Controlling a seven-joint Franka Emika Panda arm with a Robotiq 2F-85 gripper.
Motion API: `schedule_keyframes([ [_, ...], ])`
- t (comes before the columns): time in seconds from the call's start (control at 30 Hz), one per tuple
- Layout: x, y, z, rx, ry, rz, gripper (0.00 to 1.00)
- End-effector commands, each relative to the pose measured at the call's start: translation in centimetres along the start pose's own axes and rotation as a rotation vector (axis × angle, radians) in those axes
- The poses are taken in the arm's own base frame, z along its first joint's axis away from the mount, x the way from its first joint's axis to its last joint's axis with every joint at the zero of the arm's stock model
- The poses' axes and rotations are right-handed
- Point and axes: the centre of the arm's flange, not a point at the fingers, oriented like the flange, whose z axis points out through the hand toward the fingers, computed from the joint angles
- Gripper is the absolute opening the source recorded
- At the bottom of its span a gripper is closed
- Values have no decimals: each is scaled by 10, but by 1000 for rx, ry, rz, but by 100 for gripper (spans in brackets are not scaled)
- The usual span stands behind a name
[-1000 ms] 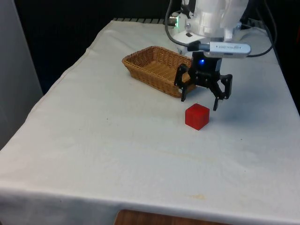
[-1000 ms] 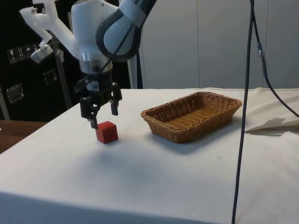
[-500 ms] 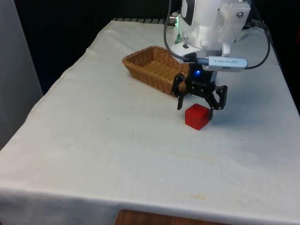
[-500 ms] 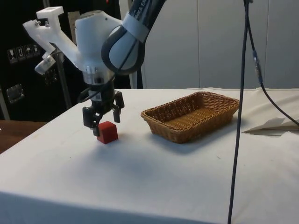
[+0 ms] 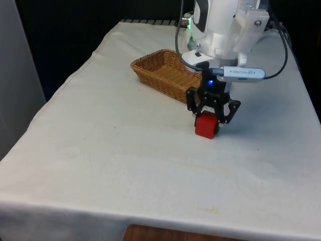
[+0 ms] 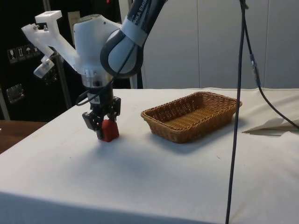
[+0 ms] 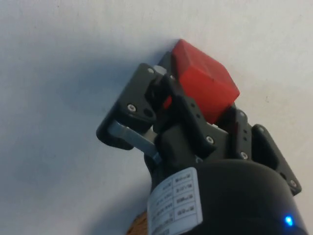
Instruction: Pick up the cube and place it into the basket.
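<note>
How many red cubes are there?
1. The cube sits on the cloth between the gripper fingers, on the near side of the basket in the front view. None lies in the basket as far as its inside shows.

Cube [image 5: 205, 125] sitting on table [image 5: 115, 150], between gripper [image 5: 207, 119] fingers; basket [image 5: 165, 73] standing just behind, toward the front view's left.

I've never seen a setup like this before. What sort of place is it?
Most likely a robotics lab or test room. A white robot arm works at a table under a white cloth, its fingers around a red cube beside a wicker basket, with cables hanging.
</note>
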Motion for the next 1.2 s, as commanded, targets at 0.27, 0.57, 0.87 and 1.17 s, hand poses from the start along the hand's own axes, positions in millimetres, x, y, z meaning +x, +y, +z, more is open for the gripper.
schedule_keyframes([
  [0.27, 1, 0, -1, -7, 11, 5, 1],
  [0.57, -5, -3, -26, -10, 33, 3, 1],
  [0.87, -13, 0, -47, -18, 57, 0, 1],
  [1.17, -23, 2, -70, -23, 82, -5, 1],
])
